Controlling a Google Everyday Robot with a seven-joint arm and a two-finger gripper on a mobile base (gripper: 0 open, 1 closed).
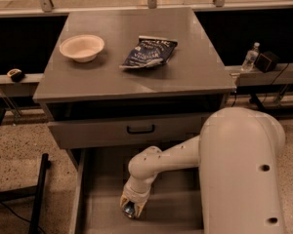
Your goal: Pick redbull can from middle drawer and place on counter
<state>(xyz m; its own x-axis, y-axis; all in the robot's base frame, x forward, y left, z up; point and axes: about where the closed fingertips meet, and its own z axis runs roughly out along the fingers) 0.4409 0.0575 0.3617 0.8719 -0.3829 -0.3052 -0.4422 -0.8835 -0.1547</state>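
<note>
The middle drawer (pixel 100 213) is pulled out at the bottom of the view, with a grey floor and straight side walls. The redbull can (pixel 130 210) lies on its side on its floor, and only a blue-and-silver bit shows between the fingers. My gripper (pixel 132 207) reaches down into the drawer from the white arm and is closing on the can, with its tan fingers (pixel 122 202) close to the can's sides. The counter (pixel 136 79) is the grey cabinet top above.
A white bowl (pixel 82 48) and a dark blue snack bag (pixel 149 52) lie on the counter. The upper drawer front with a black handle (pixel 140 129) sticks out slightly above the open drawer. A clear bottle (pixel 250 57) and a black box (pixel 267 61) sit on the right ledge.
</note>
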